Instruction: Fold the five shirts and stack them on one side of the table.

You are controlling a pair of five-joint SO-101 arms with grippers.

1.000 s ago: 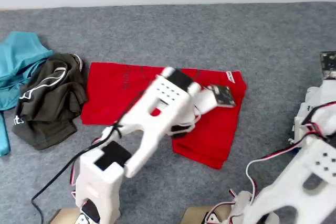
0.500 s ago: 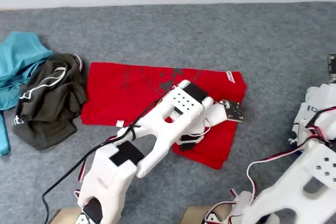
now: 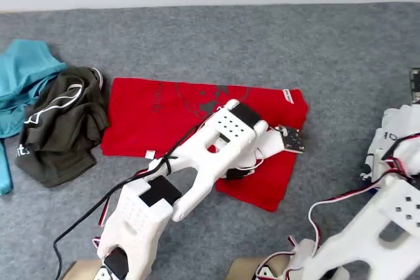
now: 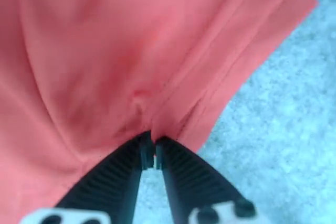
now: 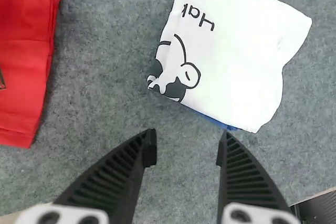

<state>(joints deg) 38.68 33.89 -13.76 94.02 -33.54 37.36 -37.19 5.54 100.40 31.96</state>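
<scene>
The red shirt (image 3: pixel 151 116) is seen spread near the middle of the grey counter (image 3: pixel 275 37). Layered edges along one side are shown in the left wrist view, so it seems to be partly folded there. The left end effector (image 4: pixel 148 149) is closed on the red shirt, with a small pucker of cloth pinched at its fingertips close to the hem, just beside bare counter. In the high view the left arm (image 3: pixel 203 155) is laid across the right half of the shirt.

The right end effector (image 5: pixel 184 150) is held open above bare counter, with nothing between its fingers. Beyond it a folded white shirt (image 5: pixel 236 61) with a black print is seen. A blue edge (image 5: pixel 223 124) is shown under it, probably another folded shirt, though too little is exposed to be sure. The red shirt is kept apart from the white one, with bare counter between them.

Toward the left edge of the high view a dark olive shirt (image 3: pixel 62 126) is crumpled just beside the red shirt. A teal shirt (image 3: pixel 23 73) is bunched against the olive one.
</scene>
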